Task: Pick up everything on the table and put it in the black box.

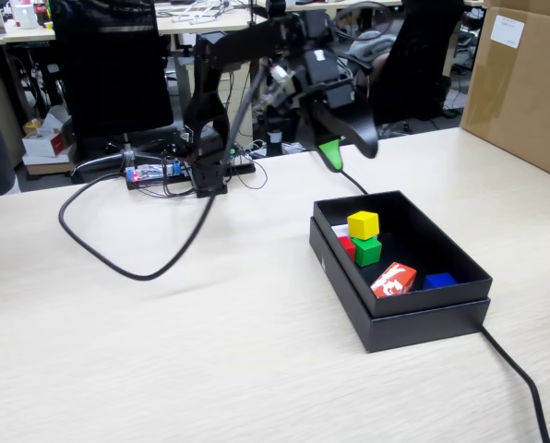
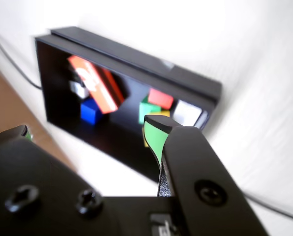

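Gripper (image 2: 90, 135) jaws wide apart and empty, black box (image 2: 136, 56) below them, yellow block (image 1: 363, 224) atop green block (image 1: 368, 250) inside

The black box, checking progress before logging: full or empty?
Partly filled: the black box holds a yellow cube, green cube, blue cube and others, floor showing.

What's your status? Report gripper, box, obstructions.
Green-padded gripper empty, raised behind open black box. Yellow cube, green cube, blue block, red packet inside. Nothing blocking.
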Available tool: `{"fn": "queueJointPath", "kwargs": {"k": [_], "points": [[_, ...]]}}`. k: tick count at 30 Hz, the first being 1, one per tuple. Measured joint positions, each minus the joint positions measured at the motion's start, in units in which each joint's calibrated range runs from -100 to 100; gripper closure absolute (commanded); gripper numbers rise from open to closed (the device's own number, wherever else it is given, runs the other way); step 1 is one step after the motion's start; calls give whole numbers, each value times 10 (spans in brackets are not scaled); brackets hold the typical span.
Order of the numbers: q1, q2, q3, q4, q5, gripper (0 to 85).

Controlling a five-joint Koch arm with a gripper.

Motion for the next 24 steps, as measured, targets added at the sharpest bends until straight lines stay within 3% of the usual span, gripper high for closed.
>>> {"fn": "queueJointPath", "kwargs": {"k": [7, 15, 20, 24], "points": [[-104, -150, -194, 118, -63, 388], [-147, -352, -592, 334, -108, 358], [-147, -467, -777, 364, -105, 366], [-147, -540, -907, 485, -105, 375]]}}
